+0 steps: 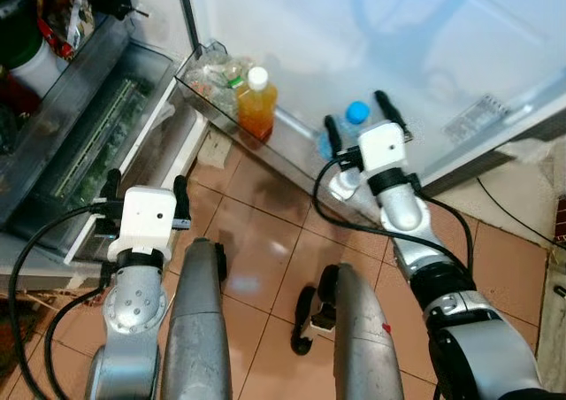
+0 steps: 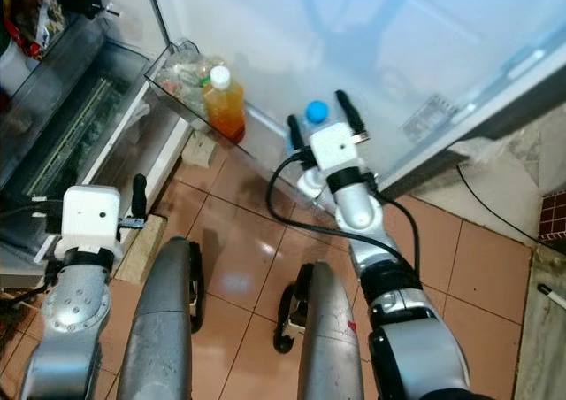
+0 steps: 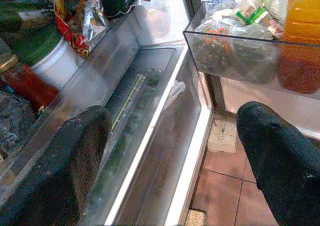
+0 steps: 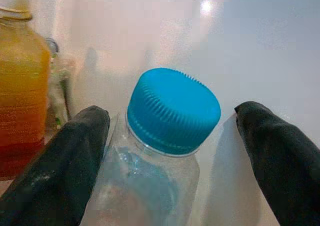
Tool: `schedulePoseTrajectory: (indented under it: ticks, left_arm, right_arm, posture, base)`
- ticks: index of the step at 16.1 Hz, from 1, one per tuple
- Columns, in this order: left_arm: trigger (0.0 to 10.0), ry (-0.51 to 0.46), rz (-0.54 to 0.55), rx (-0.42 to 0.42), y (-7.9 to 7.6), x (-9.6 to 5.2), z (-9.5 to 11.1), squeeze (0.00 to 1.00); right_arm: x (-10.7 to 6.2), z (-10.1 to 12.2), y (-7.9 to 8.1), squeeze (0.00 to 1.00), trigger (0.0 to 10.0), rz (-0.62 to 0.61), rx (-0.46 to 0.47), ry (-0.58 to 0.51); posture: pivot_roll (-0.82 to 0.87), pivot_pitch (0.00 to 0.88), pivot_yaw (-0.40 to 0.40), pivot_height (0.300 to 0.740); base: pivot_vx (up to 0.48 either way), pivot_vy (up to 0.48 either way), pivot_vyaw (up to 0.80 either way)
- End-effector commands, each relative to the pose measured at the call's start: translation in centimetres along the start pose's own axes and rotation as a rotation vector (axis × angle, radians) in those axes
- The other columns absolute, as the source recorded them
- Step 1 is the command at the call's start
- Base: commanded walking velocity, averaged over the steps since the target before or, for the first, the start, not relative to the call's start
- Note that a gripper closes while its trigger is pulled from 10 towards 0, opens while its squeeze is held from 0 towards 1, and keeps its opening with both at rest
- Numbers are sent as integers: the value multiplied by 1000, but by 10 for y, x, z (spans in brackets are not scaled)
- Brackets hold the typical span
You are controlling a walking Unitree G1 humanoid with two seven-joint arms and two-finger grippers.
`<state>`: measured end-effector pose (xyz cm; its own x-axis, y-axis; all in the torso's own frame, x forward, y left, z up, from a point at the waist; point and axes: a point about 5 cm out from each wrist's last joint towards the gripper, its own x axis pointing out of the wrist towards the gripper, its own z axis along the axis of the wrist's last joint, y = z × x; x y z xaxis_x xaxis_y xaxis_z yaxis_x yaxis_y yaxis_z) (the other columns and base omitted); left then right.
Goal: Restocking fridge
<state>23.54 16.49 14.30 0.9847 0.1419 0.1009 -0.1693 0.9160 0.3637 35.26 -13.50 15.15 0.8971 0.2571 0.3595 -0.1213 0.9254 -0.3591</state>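
Open fridge over brown floor tiles (image 1: 265,241); door shelf (image 1: 212,108) holds an orange juice bottle (image 1: 256,103). Right hand (image 1: 358,121) spread wide around the blue-capped bottle (image 4: 165,136), left finger touching; left hand (image 1: 146,188) wide, empty

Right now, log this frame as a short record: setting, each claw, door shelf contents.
setting: open fridge over a tiled floor
right claw: open, fingers either side of the blue-capped bottle on the door shelf
left claw: open, holding nothing, facing the fridge drawer
door shelf contents: orange drink bottle, bagged items, blue-capped bottle
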Motion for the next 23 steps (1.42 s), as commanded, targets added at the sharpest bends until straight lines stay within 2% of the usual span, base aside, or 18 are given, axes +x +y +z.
schedulePoseTrajectory:
  ticks: [1, 3, 6, 8, 12, 16, 19, 22, 23]
  left_arm:
    - [10000, 27, -14, 0, -3, -2, -8, 0]
    - [10000, 28, -32, -2, -6, 2, -10, 0]
    - [10000, 20, -69, -1, -13, 11, -13, 0]
    - [10000, 10, -84, 2, -16, 16, -14, 0]
    - [10000, 9, -89, 2, -19, 16, -17, 0]
    - [10000, 13, -79, 1, -22, 14, -22, 0]
    - [10000, 11, -74, -17, -27, 9, -25, 0]
    - [10000, 17, -91, -27, -32, 8, -28, 0]
    - [10000, 18, -103, -25, -35, 8, -29, 0]
  right_arm:
    - [-10, -9, -8, 1000, 10000, -28, 28, 39]
    - [-14, -11, -7, 1000, 10000, -16, 63, 49]
    - [-33, -18, -6, 1000, 10000, 43, 142, 87]
    - [-45, -13, -4, 1000, 10000, 108, 206, 30]
    - [-55, -4, -9, 1000, 10000, 122, 169, -14]
    - [-80, 8, -4, 1000, 10000, 137, 202, -28]
    - [-98, 10, 1, 1000, 10000, 110, 210, 6]
    - [-101, 6, 9, 1000, 10000, 112, 175, 69]
    - [-95, 5, 15, 0, 10000, 98, 173, 106]
  posture:
    - [247, 245, -70, 639]
    - [232, 224, -59, 639]
    - [201, 195, -42, 639]
    - [182, 180, -36, 639]
    - [165, 167, -32, 639]
    - [156, 147, -35, 639]
    - [140, 123, -34, 639]
    - [132, 93, -20, 639]
    - [129, 82, -15, 639]
  base:
    - [0, 0, 0]
    - [0, 0, 0]
    - [0, 0, 0]
    - [0, 0, 0]
    - [0, 0, 0]
    - [0, 0, 0]
    - [0, 0, 0]
    - [0, 0, 0]
    - [0, 0, 0]
